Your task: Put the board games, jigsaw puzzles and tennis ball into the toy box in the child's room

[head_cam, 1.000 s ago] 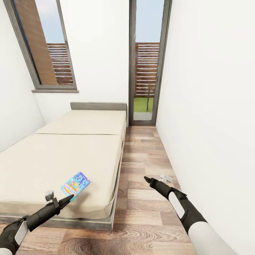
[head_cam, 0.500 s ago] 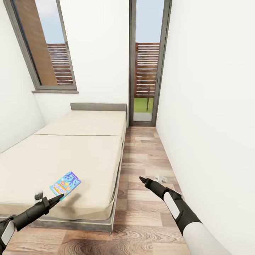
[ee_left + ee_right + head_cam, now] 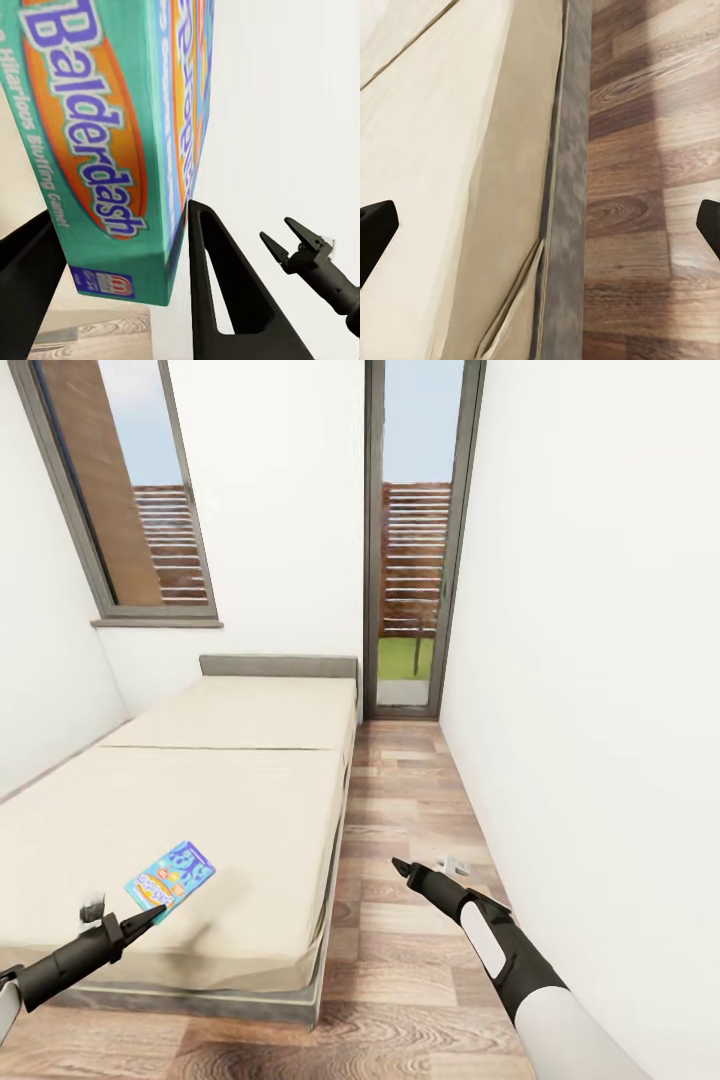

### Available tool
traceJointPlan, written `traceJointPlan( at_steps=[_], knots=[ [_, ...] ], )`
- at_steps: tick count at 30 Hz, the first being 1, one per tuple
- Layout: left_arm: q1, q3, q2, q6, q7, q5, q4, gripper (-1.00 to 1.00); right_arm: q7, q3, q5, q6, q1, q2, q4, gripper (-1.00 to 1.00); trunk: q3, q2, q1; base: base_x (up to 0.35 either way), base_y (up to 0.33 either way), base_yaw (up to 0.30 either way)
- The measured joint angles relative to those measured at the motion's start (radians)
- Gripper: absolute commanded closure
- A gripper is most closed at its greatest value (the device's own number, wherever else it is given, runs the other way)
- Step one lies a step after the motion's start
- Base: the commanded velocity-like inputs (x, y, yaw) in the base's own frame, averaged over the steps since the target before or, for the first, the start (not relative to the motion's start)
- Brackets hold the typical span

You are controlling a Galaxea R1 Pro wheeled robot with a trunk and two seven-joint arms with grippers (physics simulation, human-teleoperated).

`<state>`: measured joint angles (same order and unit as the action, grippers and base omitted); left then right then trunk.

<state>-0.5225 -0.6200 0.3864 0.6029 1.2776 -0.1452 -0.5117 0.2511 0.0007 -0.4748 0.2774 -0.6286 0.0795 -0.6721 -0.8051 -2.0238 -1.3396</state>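
The board game (image 3: 170,876), the small blue-and-teal box, sits right at the tip of the left gripper (image 3: 150,916), over the near part of the bed (image 3: 230,780). From the left wrist view the title reads "Balderdash" on the board game (image 3: 105,142), and the two dark fingers (image 3: 217,292) of the left gripper (image 3: 124,247) stand on either side of its lower end, the jaws clamped on it. Whether the box touches the cream cover or is lifted just clear of it, I cannot tell from the head view. Past the box in that wrist picture, the right gripper (image 3: 289,240) shows against the white wall, its two tips parted.

Out to the right, the right gripper (image 3: 400,868) hangs over the wood-plank floor (image 3: 400,800) in the aisle between the bed and the white wall (image 3: 590,660). Its jaws are apart and hold nothing; in the right wrist view the two fingertips (image 3: 375,225) sit at opposite edges, with the bed's grey frame (image 3: 566,187) and the floor (image 3: 652,150) between them.

The small pale thing just beyond the right gripper is part of that arm. Further back, the grey padded headboard (image 3: 278,663) stands against the far wall, a grey-framed window (image 3: 120,490) above it to the left, a tall glazed door (image 3: 415,540) at the end of the aisle
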Motion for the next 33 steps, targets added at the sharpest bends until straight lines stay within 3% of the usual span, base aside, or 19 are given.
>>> traceJointPlan(
  at_steps=[9,17,23,27,33],
  knots=[
    [0.0,0.0,0.007,0.025,0.002,0.0,-0.023,1.0,-0.006,0.002,0.001,0.0,0.0,0.001,0.0,-1.0,0.028,0.063,0.035,0.0,0.0,0.0],
    [0.0,0.009,0.013,0.115,0.002,0.005,-0.115,1.0,-0.008,0.003,0.002,0.0,0.0,0.002,0.0,-1.0,0.053,0.119,0.065,0.0,0.0,0.0],
    [0.0,0.033,0.067,0.141,0.024,0.006,-0.136,1.0,-0.008,0.004,0.003,0.0,0.0,0.002,-0.003,-1.0,0.072,0.161,0.088,0.0,0.0,0.0],
    [0.0,0.056,0.101,0.147,0.075,0.006,-0.139,1.0,-0.008,0.005,0.007,0.001,0.0,0.002,-0.004,-1.0,0.072,0.161,0.088,0.0,0.0,0.0],
    [0.0,0.064,0.117,0.147,0.124,0.009,-0.139,1.0,-0.008,0.005,0.01,0.001,0.0,0.003,-0.005,-1.0,0.072,0.161,0.088,0.0,0.0,0.0]
  ],
)
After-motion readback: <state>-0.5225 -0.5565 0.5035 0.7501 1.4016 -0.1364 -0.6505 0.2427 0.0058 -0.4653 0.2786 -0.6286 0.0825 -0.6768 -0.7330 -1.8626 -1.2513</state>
